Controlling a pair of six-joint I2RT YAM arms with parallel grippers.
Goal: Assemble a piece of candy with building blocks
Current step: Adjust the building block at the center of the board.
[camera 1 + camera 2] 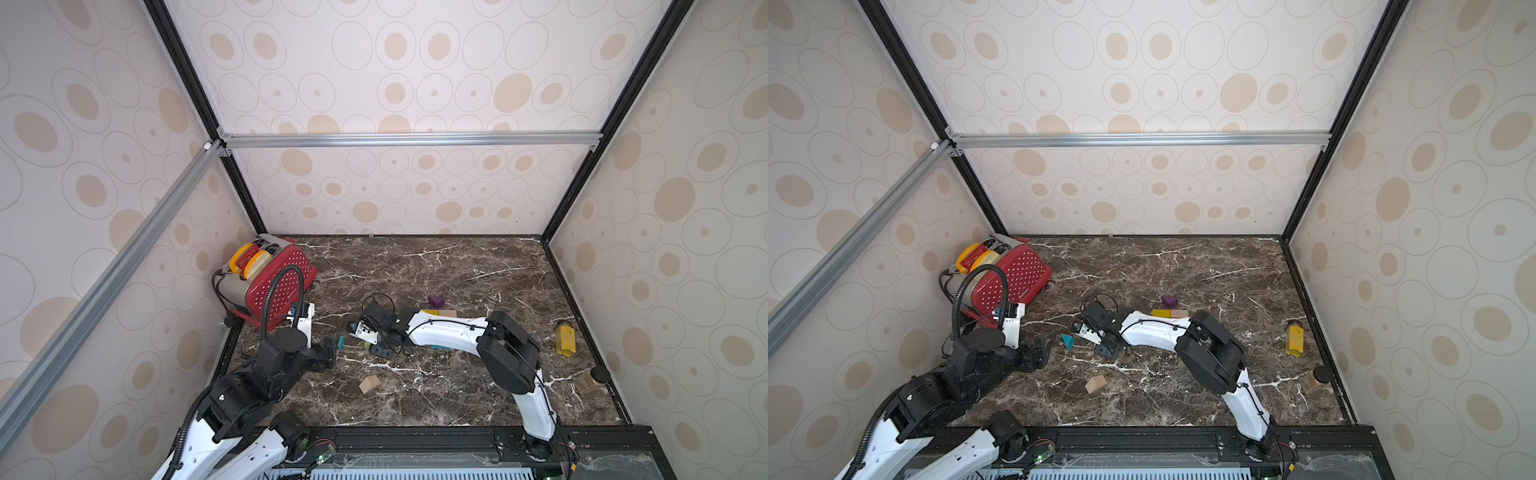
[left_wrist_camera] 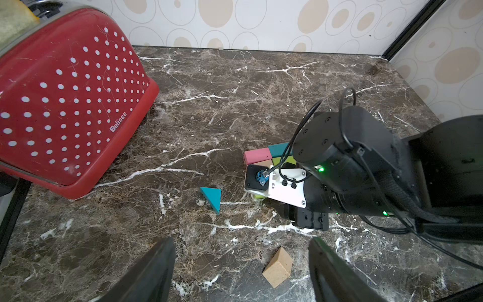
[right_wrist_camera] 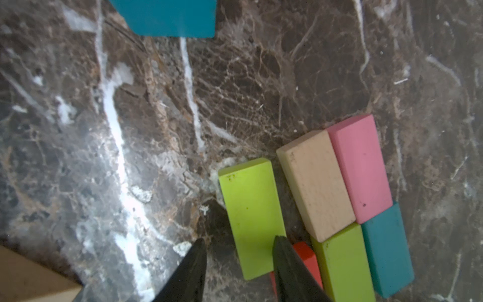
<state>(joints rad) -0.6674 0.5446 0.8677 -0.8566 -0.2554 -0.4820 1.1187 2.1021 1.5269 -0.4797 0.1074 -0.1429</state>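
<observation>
Right gripper [image 3: 239, 264] is seen low over the middle of the desk [image 1: 457, 270], jaws parted on either side of a lime brick [image 3: 251, 217]; whether the brick is actually gripped cannot be told, as a gap shows at one finger while the other overlaps the brick's edge. Beside that brick a cluster is laid flat: tan brick [image 3: 315, 183] touching pink brick [image 3: 359, 167], with a second lime brick [image 3: 342, 264] and a teal brick [image 3: 386, 248] butted against their ends, and a red piece [image 3: 305, 257] partly hidden behind the finger. Left gripper [image 2: 241, 272] is held open and empty, nearer the desk's left side, in front of the toaster [image 2: 65, 104] that sits in the far-left corner. A teal wedge [image 2: 212, 197] is seen between the two grippers, lying alone. A tan wedge [image 2: 278, 266] lies apart, toward the near edge. Beyond the right arm, in a top view, a purple block [image 1: 436, 300], a yellow block [image 1: 429, 313] and a tan block [image 1: 448, 313] are seen, the latter two touching. A yellow jar [image 1: 565, 340] lies near the right edge.
</observation>
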